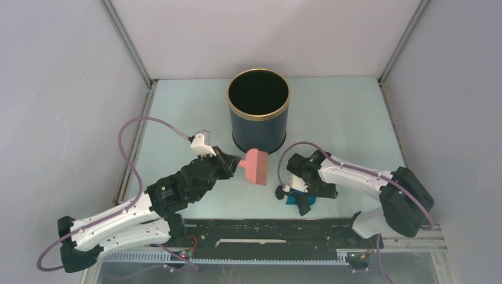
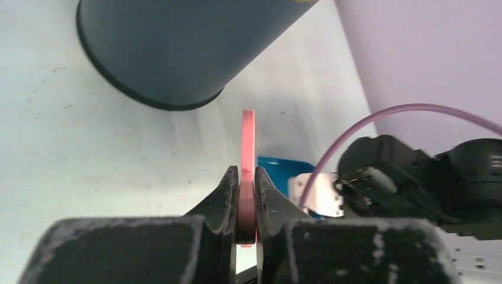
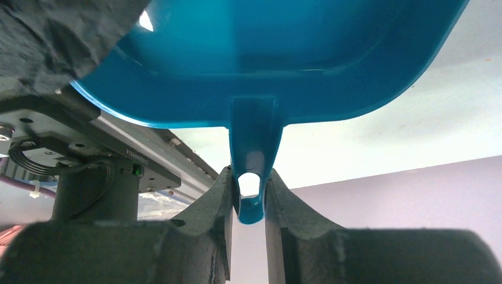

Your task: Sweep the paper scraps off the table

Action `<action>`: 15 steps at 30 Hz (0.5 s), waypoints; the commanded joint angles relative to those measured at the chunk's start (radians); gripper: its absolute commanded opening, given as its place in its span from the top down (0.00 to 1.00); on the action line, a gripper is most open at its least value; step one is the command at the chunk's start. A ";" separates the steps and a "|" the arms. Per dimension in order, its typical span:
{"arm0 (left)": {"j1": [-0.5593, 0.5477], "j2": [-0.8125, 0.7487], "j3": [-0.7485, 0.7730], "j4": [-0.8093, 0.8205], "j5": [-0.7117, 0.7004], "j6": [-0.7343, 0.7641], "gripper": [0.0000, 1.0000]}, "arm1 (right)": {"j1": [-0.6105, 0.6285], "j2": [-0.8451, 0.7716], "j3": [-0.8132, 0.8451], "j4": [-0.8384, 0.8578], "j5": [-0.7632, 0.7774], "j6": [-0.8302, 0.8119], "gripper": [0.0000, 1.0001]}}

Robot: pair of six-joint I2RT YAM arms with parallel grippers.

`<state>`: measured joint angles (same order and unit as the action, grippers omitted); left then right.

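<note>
Pink brush (image 1: 257,166), clamped in my left gripper (image 2: 247,201), lies crosswise just before the dark bin (image 1: 258,109), head pointing right. My right gripper (image 3: 247,201) pinches the handle of the blue dustpan (image 3: 284,53).

The worktop (image 1: 177,112) is a flat, pale light-blue sheet with a matte finish, lying level as the floor of the enclosure. Metal frame rails (image 1: 135,148) run along its left and right edges, slanting inward toward the far side, where it meets the grey back wall (image 1: 260,35) in a straight line. Grey walls rise on 3 sides. Its near edge ends at a black strip (image 1: 266,234). Seen close from the left wrist, the surface bears a few faint dark scuffs and fine scratches.
</note>
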<state>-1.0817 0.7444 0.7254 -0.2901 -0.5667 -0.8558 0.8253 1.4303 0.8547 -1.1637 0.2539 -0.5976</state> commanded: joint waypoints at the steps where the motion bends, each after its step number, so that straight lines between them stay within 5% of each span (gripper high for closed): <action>1: -0.001 -0.012 -0.032 -0.115 -0.023 -0.029 1.00 | 0.009 -0.061 -0.039 -0.054 0.032 0.015 1.00; 15: -0.004 0.327 -0.019 0.060 0.170 -0.083 1.00 | 0.007 -0.106 -0.073 -0.102 0.020 0.026 1.00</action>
<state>-1.0817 0.9936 0.6701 -0.3504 -0.4816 -0.9108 0.8249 1.3312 0.7837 -1.2491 0.2798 -0.5934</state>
